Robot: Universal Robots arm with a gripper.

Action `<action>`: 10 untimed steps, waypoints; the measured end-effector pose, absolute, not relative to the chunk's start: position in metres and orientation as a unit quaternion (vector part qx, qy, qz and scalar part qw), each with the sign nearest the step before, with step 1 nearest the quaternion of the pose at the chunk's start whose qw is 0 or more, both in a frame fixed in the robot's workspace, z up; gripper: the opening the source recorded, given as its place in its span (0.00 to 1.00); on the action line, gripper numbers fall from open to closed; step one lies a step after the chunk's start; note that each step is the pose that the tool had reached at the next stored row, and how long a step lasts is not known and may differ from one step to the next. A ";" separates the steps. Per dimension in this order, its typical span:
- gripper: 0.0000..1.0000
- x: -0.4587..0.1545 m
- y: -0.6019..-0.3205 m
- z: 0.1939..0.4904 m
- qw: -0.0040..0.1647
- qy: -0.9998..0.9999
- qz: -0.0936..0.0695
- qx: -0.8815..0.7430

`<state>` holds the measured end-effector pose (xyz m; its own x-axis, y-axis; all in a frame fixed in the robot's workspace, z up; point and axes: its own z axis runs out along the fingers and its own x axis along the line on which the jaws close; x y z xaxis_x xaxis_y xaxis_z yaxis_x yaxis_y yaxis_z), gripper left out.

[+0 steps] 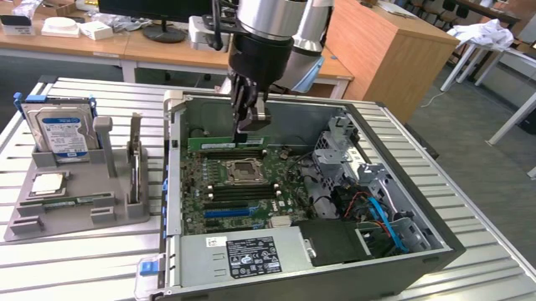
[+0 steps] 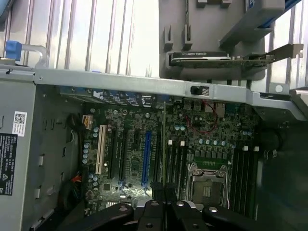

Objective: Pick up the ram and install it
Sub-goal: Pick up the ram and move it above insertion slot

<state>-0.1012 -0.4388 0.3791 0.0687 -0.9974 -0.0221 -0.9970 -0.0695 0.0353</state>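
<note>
Ram (image 1: 225, 143) pinched in the gripper (image 1: 251, 128) over the open computer case (image 1: 435, 251).

The gripper is nearly closed, its fingers clamped on the upper edge of the green stick. In the exterior view the stick hangs level and on edge at the far side of the motherboard (image 1: 243, 197), right over the black memory slots (image 1: 238, 153) just beyond the CPU socket (image 1: 243, 168). Its lower edge is clear of the slots. In the wrist view the ram (image 2: 163, 139) appears edge-on as a thin line running out from the gripper (image 2: 163, 204), beside the memory slots (image 2: 177, 161) and the socket (image 2: 208, 185). On the tabletop (image 1: 75, 266), toward the exterior view's left, a grey holder (image 1: 80, 216) carries a blue-labelled hard drive (image 1: 63, 135).
</note>
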 end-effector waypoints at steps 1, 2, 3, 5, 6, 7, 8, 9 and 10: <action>0.12 -0.099 -0.439 0.379 0.005 -0.682 -0.020 0.731; 0.12 -0.097 -0.439 0.379 0.005 -0.682 -0.020 0.731; 0.12 -0.094 -0.439 0.379 0.005 -0.682 -0.020 0.731; 0.12 -0.089 -0.439 0.379 0.005 -0.682 -0.020 0.731; 0.12 -0.087 -0.439 0.379 0.005 -0.682 -0.020 0.731; 0.12 -0.084 -0.439 0.379 0.005 -0.682 -0.020 0.731; 0.12 -0.082 -0.439 0.379 0.005 -0.682 -0.020 0.731; 0.12 -0.079 -0.439 0.379 0.005 -0.682 -0.020 0.731; 0.12 -0.077 -0.439 0.379 0.005 -0.682 -0.020 0.731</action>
